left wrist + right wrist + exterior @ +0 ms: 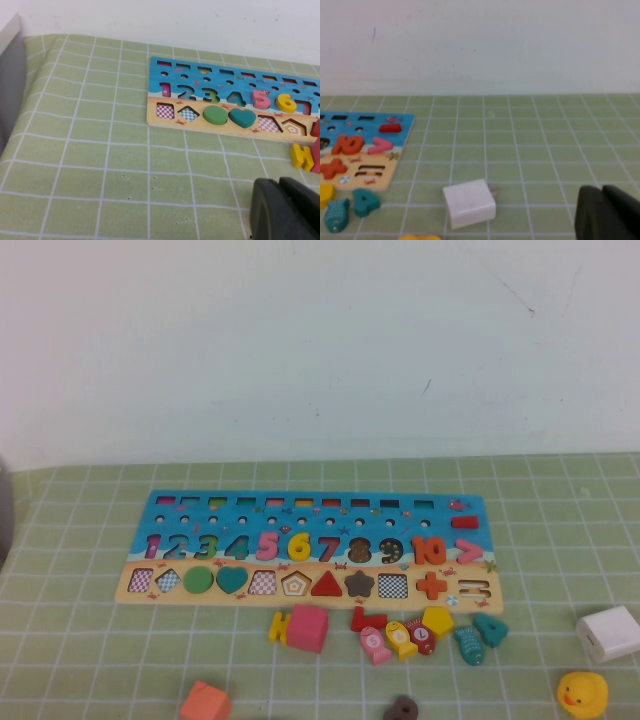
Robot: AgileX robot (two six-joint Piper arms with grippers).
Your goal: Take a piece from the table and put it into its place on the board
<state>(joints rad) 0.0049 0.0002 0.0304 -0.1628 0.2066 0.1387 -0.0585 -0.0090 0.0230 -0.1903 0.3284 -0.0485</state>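
Green checked cloth: yellow wooden numeral 6 [298, 547] already seated in long wooden puzzle board [150, 585]. Beside the board we see right gripper [607, 212] shut, empty; left gripper [282, 210] likewise.

The board [300, 550] lies across the middle of the table [90, 640], its long side facing me, with the wall [320, 340] behind it. The piece [299, 546] already sits in its slot in the row of numerals, between the 5 and the 7. In front of the board, loose pieces are scattered near its right half. Further right, well apart from the board, a cube-shaped charger [609, 633] lies with a duck [582, 695] just in front of it. My left gripper [285, 210] hovers well above the table before the board's left end; my right gripper [607, 212], jaws together, hangs near the charger.
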